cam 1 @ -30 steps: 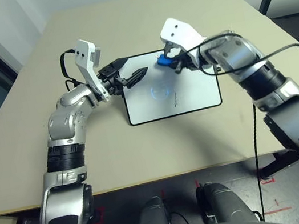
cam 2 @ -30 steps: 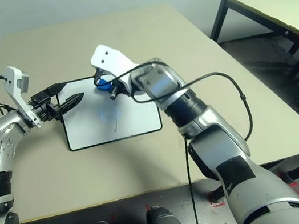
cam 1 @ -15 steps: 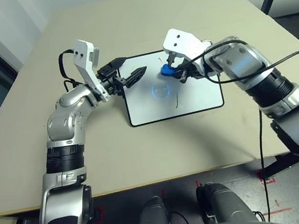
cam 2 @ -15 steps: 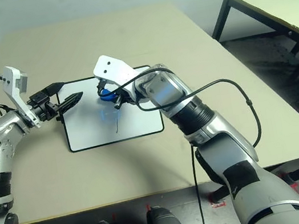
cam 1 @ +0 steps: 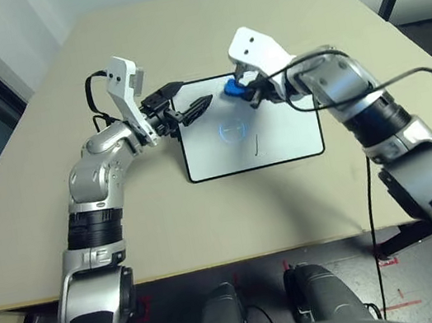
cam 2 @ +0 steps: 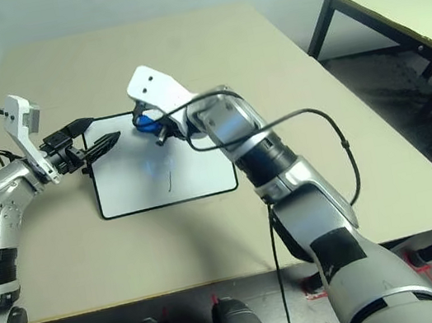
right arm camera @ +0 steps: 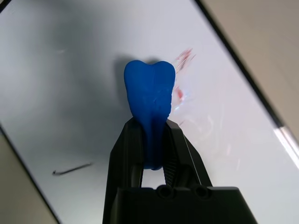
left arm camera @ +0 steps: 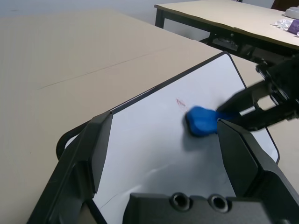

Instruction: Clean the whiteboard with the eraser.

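Note:
The whiteboard (cam 1: 282, 135) lies flat in the middle of the beige table. My right gripper (cam 1: 244, 91) is shut on the blue eraser (cam 1: 232, 88), which presses on the board near the middle of its far edge, beside a faint red smear (right arm camera: 184, 56). A short dark stroke (cam 1: 256, 146) marks the board's near part. At the board's left edge my left gripper (cam 1: 187, 101) hovers open, one finger over the frame and nothing between its fingers. From the left wrist, the eraser (left arm camera: 202, 121) sits on the white surface (left arm camera: 149, 140) just beyond those fingertips.
A black cable (cam 1: 402, 78) loops off my right forearm above the table's right side. A second table (cam 2: 393, 5) stands beyond a gap on the right. Bare tabletop (cam 1: 201, 30) surrounds the board, with the near edge (cam 1: 216, 258) toward me.
My right gripper slid the eraser a little toward me across the board, then back out toward the middle of the far edge. The left arm has stayed put.

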You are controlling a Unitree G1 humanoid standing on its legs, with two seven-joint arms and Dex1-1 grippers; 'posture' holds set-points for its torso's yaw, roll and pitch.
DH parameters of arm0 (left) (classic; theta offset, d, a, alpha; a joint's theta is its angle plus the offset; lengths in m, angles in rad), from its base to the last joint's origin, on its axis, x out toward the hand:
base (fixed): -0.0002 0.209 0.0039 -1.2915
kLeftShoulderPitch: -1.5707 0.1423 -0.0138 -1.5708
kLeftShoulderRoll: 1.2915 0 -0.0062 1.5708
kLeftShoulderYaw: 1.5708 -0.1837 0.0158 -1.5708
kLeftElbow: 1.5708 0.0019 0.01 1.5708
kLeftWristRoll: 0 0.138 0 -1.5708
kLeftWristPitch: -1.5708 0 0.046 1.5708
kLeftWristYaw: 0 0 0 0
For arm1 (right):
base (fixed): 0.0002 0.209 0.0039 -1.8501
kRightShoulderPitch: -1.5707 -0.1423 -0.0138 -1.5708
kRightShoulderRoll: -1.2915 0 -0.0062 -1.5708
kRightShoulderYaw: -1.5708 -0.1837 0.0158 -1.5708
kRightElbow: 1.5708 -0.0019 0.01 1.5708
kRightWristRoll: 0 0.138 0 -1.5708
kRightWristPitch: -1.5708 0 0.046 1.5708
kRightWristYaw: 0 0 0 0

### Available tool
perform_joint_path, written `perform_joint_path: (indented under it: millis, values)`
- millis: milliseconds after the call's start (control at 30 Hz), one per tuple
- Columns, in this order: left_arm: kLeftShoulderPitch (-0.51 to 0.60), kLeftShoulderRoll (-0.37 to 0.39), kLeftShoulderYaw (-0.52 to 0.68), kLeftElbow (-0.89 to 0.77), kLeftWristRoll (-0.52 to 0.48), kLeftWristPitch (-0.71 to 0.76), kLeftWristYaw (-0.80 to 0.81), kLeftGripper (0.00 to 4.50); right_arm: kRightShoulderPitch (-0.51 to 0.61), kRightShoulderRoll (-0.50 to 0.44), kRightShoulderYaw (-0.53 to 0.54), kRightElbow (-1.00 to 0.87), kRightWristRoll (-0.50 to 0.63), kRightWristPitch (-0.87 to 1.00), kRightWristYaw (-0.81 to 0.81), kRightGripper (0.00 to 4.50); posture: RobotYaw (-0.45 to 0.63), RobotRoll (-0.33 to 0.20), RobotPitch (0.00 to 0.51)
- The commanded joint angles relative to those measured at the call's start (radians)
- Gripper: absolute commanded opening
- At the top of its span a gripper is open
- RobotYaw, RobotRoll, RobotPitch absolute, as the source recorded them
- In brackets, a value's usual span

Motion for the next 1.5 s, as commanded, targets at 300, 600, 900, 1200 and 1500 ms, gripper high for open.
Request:
perform_joint_path:
  millis: [300, 600, 900, 1200, 1500]
  values:
    - [-0.002, -0.005, -0.007, 0.008, 0.003, 0.002, -0.003, 4.5, -0.103, 0.074, -0.105, 0.18, -0.007, -0.104, -0.113, 0.55, -0.04, 0.0, 0.075]
    - [0.01, -0.001, 0.0, -0.004, 0.0, 0.005, 0.0, 4.5, -0.008, 0.036, -0.023, 0.041, -0.004, -0.008, -0.039, 0.55, -0.03, 0.0, 0.078]
    - [0.007, -0.001, 0.0, -0.002, 0.0, 0.005, 0.001, 4.5, -0.057, 0.066, -0.091, 0.14, -0.016, -0.076, -0.111, 0.55, -0.03, 0.0, 0.08]
    - [0.007, 0.001, 0.0, -0.004, 0.0, 0.007, 0.001, 4.5, -0.094, 0.105, -0.121, 0.223, -0.009, -0.147, -0.141, 0.55, -0.03, 0.0, 0.08]
    - [0.011, 0.001, 0.0, -0.012, -0.002, 0.009, 0.003, 4.5, 0.044, 0.033, -0.046, -0.004, -0.004, 0.011, -0.07, 0.55, -0.03, 0.0, 0.078]
